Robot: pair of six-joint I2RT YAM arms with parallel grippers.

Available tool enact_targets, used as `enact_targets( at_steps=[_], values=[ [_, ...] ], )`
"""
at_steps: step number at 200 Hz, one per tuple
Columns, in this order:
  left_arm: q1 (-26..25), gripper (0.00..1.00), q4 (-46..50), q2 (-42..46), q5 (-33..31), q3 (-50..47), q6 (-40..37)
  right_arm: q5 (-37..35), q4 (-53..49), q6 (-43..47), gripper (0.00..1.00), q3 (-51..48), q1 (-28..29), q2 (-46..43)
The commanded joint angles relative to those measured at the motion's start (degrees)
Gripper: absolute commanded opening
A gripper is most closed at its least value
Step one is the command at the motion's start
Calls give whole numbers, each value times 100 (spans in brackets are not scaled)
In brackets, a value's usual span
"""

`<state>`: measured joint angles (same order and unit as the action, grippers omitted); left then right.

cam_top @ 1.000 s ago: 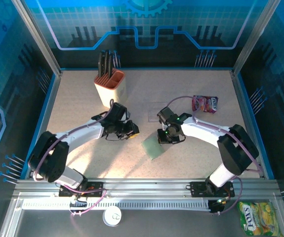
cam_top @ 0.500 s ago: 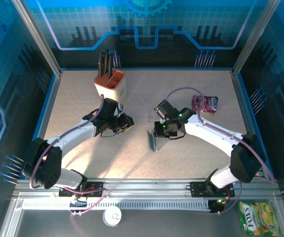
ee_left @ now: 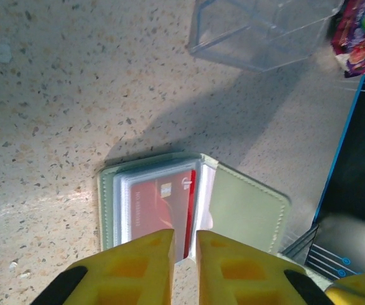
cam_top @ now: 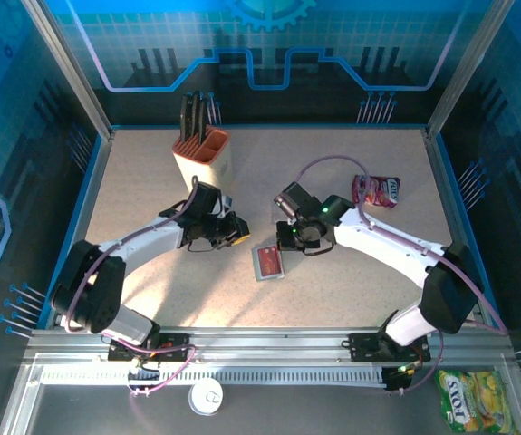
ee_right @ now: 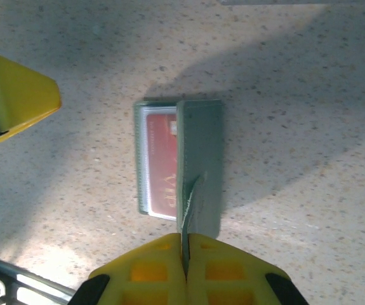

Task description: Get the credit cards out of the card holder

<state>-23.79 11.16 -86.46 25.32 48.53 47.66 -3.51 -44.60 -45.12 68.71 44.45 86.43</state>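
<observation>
Knife block (cam_top: 202,159) at the rear; a clear plastic box (ee_left: 258,32) and pink snack packet (cam_top: 376,190) stand to its right. The card holder (cam_top: 269,263) lies open in front and right of the knife block, with a red card (ee_left: 160,210) showing. Both arms reach inward. The right gripper (ee_right: 185,240) is pinched together on the cover panel's edge. The left gripper (ee_left: 185,238) hovers between knife block and holder, fingers narrowly apart and empty. Speckled beige table (cam_top: 142,195), blue panelled walls (cam_top: 269,54).

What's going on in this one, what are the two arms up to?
The right gripper is shut on the cover edge of the card holder, holding it open. A red card shows in its sleeves; no card is out yet. The left gripper, jaws barely apart, hovers at the holder's edge, seemingly about to pull the card.
</observation>
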Motion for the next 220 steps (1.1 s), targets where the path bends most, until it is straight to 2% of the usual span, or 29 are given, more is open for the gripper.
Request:
enact_targets(
  at_steps=[1,51,89,162,220],
  values=[
    [-65,16,-87,-242,276,-46,9,-221,-328,169,0,-346,-268,-235],
    [-554,12,5,-725,196,162,133,-256,-105,396,0,-1175,-798,-440],
    [-813,9,59,-1069,153,201,242,-259,167,469,0,-1472,-868,-226],
    [-851,5,614,-1245,-176,181,165,-218,840,604,0,-1589,-876,416],
    [-853,4,565,-1159,-218,-166,322,-531,785,803,0,-1511,-932,856]
  ],
)
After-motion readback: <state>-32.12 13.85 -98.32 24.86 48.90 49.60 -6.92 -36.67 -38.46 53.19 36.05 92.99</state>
